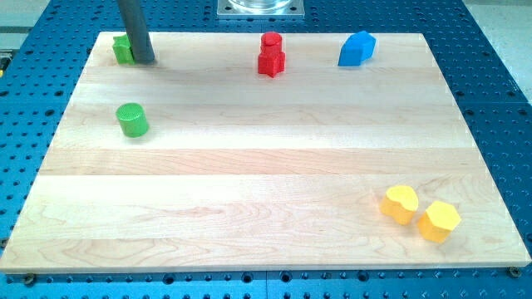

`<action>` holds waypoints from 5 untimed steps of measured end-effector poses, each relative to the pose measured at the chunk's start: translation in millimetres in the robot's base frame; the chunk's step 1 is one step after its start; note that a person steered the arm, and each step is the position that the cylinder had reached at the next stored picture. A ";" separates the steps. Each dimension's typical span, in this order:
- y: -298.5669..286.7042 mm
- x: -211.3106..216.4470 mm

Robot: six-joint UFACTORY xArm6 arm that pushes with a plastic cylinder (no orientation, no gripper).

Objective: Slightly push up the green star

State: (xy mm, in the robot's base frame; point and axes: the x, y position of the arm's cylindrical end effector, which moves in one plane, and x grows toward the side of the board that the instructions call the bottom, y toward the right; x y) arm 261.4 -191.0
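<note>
The green star (123,49) is found at the top left corner of the wooden board (249,191), almost at the board's upper edge, its shape only partly made out because the rod covers its right side. My tip (144,61) is placed just beside the star, on its right and slightly lower, seemingly touching it; nothing is gripped, since the rod has no jaws and can only push. The star is judged to be nearly as high as the board allows, so the upward nudge appears largely done, or very little room is left for it. A green cylinder (131,120) is seen well below, untouched. The remaining blocks are set well apart from the tip.
</note>
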 end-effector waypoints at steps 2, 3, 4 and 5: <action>37.6 9.8; -2.5 38.7; -45.3 27.6; -39.7 14.0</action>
State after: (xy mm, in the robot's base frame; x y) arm 275.4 -230.7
